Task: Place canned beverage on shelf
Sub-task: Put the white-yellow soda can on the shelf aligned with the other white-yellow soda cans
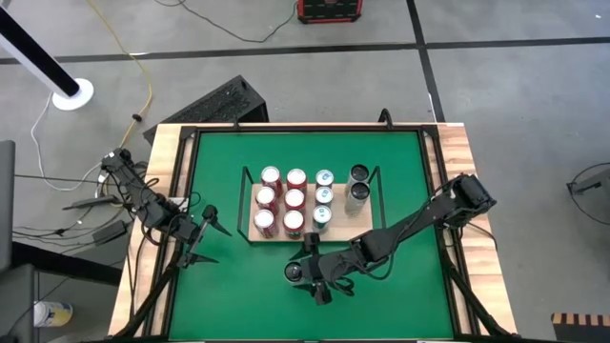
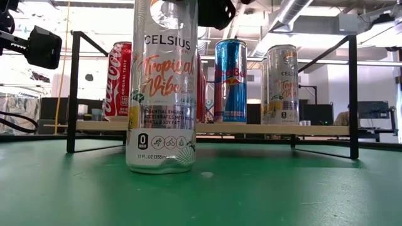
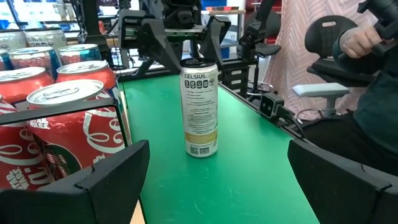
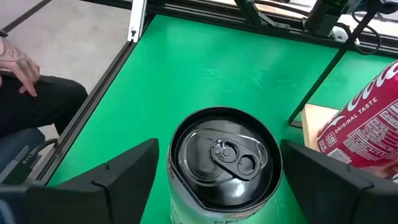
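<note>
A tall Celsius can (image 2: 161, 88) is seen standing upright on the green table (image 1: 400, 286), just in front of the shelf (image 1: 254, 229) and off its board. In the high view the can appears only as a dark lid at about 6 o'clock from the shelf, and its body is hidden by the right gripper (image 1: 303, 272) over it. In the right wrist view the two dark fingers (image 4: 118, 180) are seen spread to either side of the black lid, with a small gap on the left side; the jaws are released and the can is not grasped. The can's lower body is cut off at that view's edge. In the low view the can's top is cut off by the upper edge of the picture. The left gripper (image 1: 202, 229) is held at about 9 o'clock from the shelf, jaws apart and empty, pointed toward the can. On the shelf, red Coca-Cola cans (image 1: 271, 177) are recorded in two columns, a column of blue cans (image 1: 324, 178) beside them, and two dark-topped cans (image 1: 359, 173) toward the 3 o'clock end. In the low view most of these are masked by the near can, and their number cannot be read there. A seated person (image 3: 373, 93) is partly visible beyond the table edge, cut off by the frame; a hand (image 4: 18, 65) rests on a dark trouser leg.
</note>
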`<move>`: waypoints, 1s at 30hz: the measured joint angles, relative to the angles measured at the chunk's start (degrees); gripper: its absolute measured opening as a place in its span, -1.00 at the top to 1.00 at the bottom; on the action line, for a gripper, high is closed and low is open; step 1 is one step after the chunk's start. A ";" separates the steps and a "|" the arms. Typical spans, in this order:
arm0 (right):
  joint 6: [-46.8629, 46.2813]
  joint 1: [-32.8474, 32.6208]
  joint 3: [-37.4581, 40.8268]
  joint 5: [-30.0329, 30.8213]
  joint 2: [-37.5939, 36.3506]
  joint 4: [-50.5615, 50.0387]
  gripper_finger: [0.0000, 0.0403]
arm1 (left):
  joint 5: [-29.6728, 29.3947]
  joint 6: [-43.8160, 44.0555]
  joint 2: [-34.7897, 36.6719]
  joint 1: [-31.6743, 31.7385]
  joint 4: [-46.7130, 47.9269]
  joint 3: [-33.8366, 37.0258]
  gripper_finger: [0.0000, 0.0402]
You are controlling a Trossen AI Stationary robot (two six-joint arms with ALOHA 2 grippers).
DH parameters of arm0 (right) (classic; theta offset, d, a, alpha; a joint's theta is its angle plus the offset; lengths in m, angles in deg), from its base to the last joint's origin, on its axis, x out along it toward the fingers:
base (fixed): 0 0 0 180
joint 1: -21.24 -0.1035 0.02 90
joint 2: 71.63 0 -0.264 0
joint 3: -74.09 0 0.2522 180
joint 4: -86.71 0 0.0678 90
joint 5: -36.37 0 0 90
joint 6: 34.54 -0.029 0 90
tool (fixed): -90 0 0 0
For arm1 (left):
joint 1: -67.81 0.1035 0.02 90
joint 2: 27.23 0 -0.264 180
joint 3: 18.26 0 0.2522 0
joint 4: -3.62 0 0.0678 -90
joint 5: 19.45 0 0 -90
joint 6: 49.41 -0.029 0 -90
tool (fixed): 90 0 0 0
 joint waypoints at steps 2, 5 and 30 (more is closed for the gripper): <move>0.00 -0.01 0.00 0.01 0.00 -0.10 -0.73 | 0.00 0.00 0.00 -0.02 0.00 0.00 -0.83; -0.08 -0.01 0.00 0.03 0.00 -0.12 -0.57 | 0.00 0.00 0.00 -0.01 0.00 0.00 -0.83; -2.06 -2.74 1.77 5.27 -23.16 -28.34 -0.39 | 0.00 0.00 0.00 -0.02 0.00 0.00 -0.83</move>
